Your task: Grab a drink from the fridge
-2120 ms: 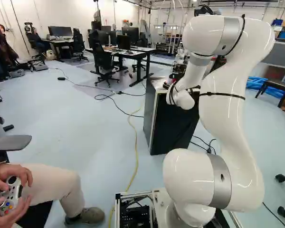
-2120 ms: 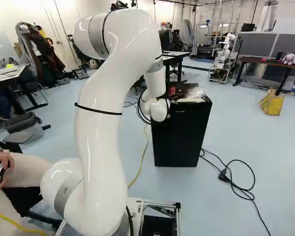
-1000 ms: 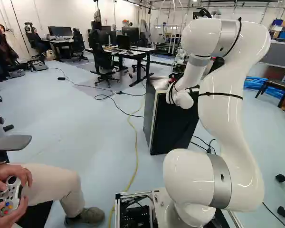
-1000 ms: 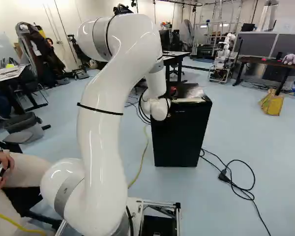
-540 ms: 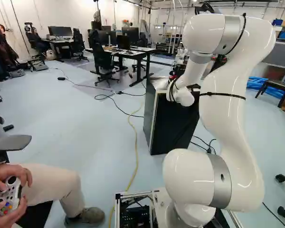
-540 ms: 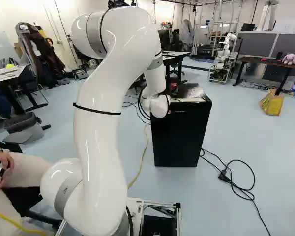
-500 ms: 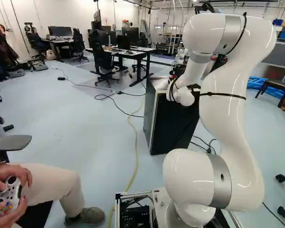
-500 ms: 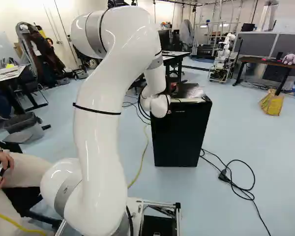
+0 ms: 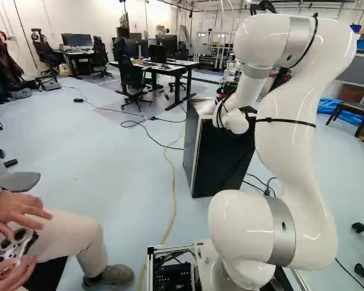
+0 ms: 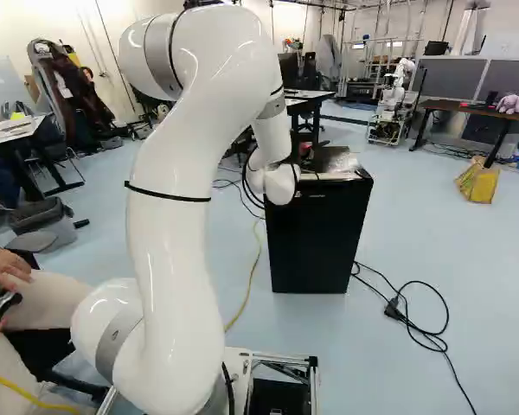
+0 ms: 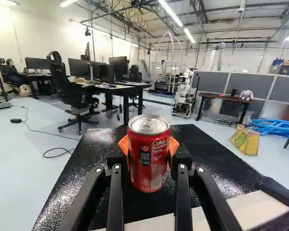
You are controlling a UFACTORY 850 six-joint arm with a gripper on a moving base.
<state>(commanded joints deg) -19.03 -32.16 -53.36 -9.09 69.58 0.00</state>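
Observation:
Beyond the arm's wrist in the left base view, part of my gripper point(image 9: 230, 88) shows over the black fridge point(image 9: 221, 160); its fingertips are hidden there. In the wrist view the gripper point(image 11: 148, 161) is shut on a red drink can point(image 11: 148, 155), its orange pads pressed to both sides. The can is upright, lid up, over the fridge's glossy black top point(image 11: 209, 151). Whether its base touches that top I cannot tell. The front of the fridge point(image 10: 316, 238) appears closed in the right base view.
Black cables point(image 10: 415, 324) lie on the floor beside the fridge, and a yellow cable point(image 9: 173, 200) runs past its other side. A person's hands hold a controller point(image 9: 15, 248) near the base. Desks, chairs, a yellow bag point(image 11: 245, 139) and another robot point(image 11: 184, 94) stand farther off.
The arm has shifted slightly, its upper elbow rising a little after a small dip, with the gripper still by the fridge top. One of the person's hands has lifted off the controller. The base has not moved.

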